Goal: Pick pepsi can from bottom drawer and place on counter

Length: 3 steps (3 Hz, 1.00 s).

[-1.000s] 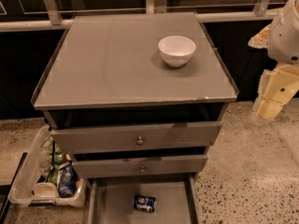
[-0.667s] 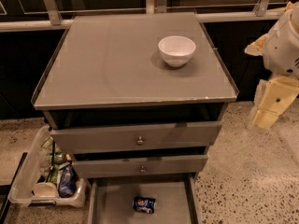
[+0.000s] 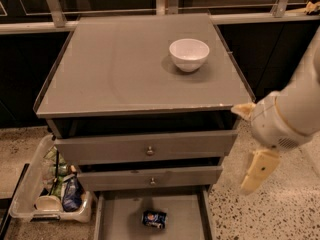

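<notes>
Over the last second the robot's arm (image 3: 295, 109) has swung down and in from the right edge of the view. Its gripper (image 3: 259, 171) now hangs just beside the cabinet's right front corner, below the level of the counter (image 3: 120, 69) and about level with the two upper drawer fronts. Nothing else has shifted: the white bowl (image 3: 189, 54) and the pepsi can (image 3: 154, 219) lie exactly where they did. This suggests the arm is only starting its reach and the pick itself has not begun. The gripper is fully open. It holds nothing of the task, since the can is still well apart from it, lower and to the left. The bottom drawer (image 3: 117, 219) is pulled out at the foot of the cabinet. The can lies on its side on the drawer's flat floor, roughly midway between the side walls, with nothing else visible in there. The top drawer front (image 3: 100, 151) and the middle one (image 3: 190, 176) sit above it, overhanging the back of the open drawer, so the gripper will likely have to come in from the front. The bowl stands upright on the counter towards the back right and looks empty. On the speckled floor (image 3: 280, 214) to the left of the cabinet sits a clear plastic bin (image 3: 25, 199). It is crowded with packaged goods, among them a blue bag (image 3: 72, 194).
</notes>
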Available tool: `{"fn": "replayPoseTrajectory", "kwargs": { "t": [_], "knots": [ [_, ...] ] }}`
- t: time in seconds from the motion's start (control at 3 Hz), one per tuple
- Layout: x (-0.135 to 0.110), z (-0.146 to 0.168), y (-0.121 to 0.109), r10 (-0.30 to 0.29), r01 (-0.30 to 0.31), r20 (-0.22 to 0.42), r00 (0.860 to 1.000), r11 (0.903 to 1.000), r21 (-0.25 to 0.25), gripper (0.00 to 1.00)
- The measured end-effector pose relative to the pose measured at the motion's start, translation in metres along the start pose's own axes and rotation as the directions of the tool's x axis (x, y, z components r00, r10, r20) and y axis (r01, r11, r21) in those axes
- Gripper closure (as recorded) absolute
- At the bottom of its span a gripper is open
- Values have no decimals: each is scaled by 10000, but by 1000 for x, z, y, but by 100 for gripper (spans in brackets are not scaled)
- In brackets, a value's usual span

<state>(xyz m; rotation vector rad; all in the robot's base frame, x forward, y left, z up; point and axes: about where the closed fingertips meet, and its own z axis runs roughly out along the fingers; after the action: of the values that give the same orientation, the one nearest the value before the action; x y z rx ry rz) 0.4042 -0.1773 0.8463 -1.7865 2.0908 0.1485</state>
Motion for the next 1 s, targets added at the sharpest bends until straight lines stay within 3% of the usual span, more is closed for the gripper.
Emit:
{"fn": "replayPoseTrajectory", "kwargs": {
  "t": [0.33,0.67,1.0],
  "knots": [
    [18,70,27,620,-589,656,9959,9971,-480,0],
    [22,81,27,725,-707,675,9951,9971,-285,0],
    [20,84,30,742,-711,748,9944,9965,-431,0]
  ]
}}
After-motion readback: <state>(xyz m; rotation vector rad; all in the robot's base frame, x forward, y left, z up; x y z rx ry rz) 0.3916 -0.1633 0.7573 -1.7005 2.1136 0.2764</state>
